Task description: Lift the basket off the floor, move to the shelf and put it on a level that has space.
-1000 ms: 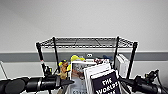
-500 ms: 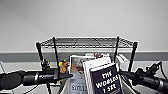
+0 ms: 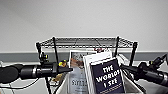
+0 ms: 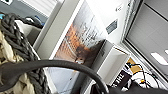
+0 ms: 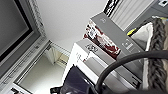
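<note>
black wire shelf (image 3: 86,42), centre of the head view, against a pale wall with a grey band; its top level (image 3: 85,41) is a flat wire grid, upper middle of the frame, with nothing seen on it. basket (image 3: 130,86), lower centre, pale wall showing at lower right, raised in front of the shelf and below the top level. contents: navy book (image 3: 108,78) lettered "the worlds i see", white-edged, upright; behind it a paler book (image 3: 78,72) with an orange-brown cover picture. left arm (image 3: 37,71) enters from the left edge, dark and tubular, reaching the basket's left side; right arm (image 3: 147,72) enters from the right edge to the basket's right side. grip of either claw: cannot tell.

left wrist view: braided dark rim (image 4: 15,32) over cream weave of the basket (image 4: 7,52), left of frame; a dark curved handle (image 4: 57,65) crosses the lower half; the orange-pictured book (image 4: 80,40) leans across the centre. claw opening: cannot tell.

right wrist view: dark braided rim (image 5: 157,50) at the right edge; a dark curved handle (image 5: 125,62) lower right; 2 or more grey-edged books (image 5: 110,40) stand centre, the navy book (image 5: 75,82) at lower centre. claw opening: cannot tell.
</note>
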You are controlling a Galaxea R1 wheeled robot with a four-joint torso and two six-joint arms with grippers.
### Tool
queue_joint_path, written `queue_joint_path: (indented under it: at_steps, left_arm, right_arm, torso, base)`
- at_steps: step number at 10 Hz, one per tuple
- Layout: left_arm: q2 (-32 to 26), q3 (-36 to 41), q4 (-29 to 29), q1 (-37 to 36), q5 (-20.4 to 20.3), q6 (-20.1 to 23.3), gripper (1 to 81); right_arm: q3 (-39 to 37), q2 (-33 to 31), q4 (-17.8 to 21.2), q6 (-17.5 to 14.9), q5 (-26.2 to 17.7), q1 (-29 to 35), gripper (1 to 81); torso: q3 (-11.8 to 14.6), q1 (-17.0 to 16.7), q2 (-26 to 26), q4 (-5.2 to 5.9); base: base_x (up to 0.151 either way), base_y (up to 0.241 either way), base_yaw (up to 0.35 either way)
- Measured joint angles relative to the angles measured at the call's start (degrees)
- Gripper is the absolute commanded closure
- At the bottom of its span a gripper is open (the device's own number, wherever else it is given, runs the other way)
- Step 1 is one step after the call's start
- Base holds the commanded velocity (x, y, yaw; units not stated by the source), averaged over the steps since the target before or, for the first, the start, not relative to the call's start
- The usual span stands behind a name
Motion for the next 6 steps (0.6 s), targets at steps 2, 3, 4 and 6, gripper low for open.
queue_joint_path:
  at_steps: [2,3,4,6]
  left_arm:
    - [0.0,0.09,0.0,-2.89,1.19,-2.01,81.1]
    - [0.0,0.11,-0.02,-4.49,1.63,-2.95,81.1]
    - [0.0,0.16,-0.05,-5.91,2.07,-4.16,81.1]
    - [0.0,-0.11,-0.2,-8.31,3.01,-6.39,81.1]
  right_arm:
    - [0.27,0.0,1.94,0.05,-0.51,2.66,81.1]
    - [0.3,-0.09,3.18,0.05,-0.84,4.36,81.1]
    - [0.33,-0.11,4.19,0.07,-1.45,5.88,81.1]
    - [0.38,-0.13,6.53,0.07,-2.45,9.02,81.1]
  torso:
    - [0.0,0.0,0.0,0.0]
    - [0.0,0.0,0.0,0.0]
    - [0.0,0.0,0.0,0.0]
    - [0.0,0.0,0.0,0.0]
  base:
    - [0.0,0.0,0.0]
    - [0.0,0.0,0.0]
    - [0.0,0.0,0.0]
    - [0.0,0.0,0.0]
